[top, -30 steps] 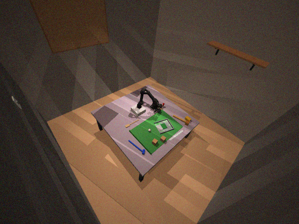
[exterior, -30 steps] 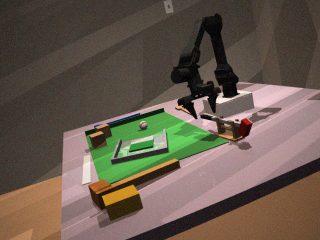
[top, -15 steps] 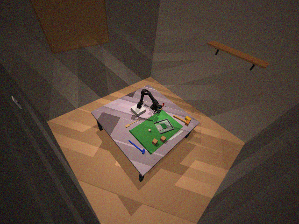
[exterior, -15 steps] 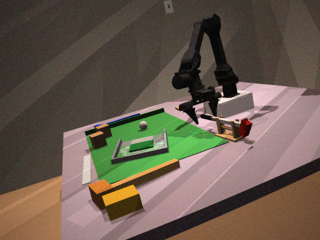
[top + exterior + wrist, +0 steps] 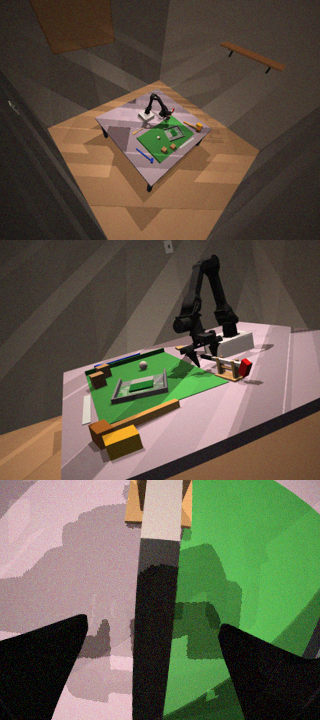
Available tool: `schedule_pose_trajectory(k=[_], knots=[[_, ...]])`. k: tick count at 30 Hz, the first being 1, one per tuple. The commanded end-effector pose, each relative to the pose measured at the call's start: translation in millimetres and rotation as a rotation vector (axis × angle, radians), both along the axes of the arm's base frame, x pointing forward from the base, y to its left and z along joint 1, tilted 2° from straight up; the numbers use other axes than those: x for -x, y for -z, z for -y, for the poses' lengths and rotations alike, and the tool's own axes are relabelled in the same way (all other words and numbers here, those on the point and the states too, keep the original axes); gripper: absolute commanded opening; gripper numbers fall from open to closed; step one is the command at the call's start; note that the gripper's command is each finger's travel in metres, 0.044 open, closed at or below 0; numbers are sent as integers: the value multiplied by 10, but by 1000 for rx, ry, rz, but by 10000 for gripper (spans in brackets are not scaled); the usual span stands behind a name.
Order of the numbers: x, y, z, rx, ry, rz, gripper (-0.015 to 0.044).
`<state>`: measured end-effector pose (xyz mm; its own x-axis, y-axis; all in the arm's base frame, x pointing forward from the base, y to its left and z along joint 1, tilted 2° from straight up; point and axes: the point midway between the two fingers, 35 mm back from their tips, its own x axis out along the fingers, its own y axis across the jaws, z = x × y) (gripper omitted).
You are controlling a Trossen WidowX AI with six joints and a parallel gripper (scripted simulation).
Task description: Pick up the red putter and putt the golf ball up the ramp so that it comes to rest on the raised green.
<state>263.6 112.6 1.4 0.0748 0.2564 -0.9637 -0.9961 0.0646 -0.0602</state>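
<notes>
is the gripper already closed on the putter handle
No, the gripper is open, its fingers apart on either side of the putter handle.

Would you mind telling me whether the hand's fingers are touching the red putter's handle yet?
Apart. In the wrist view the putter's dark handle runs between the two fingers, with table and mat showing on both sides of it; the hand is open.
</notes>
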Motion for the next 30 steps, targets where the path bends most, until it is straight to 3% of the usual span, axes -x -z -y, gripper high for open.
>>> schedule_pose_trajectory(k=[1, 12, 21, 30], knots=[[-2, -5, -1, 0, 0, 1, 335], [-2, -5, -1, 0, 0, 1, 46], [-12, -68, -5, 0, 0, 1, 0], [-18, -623, -15, 0, 0, 1, 0]])
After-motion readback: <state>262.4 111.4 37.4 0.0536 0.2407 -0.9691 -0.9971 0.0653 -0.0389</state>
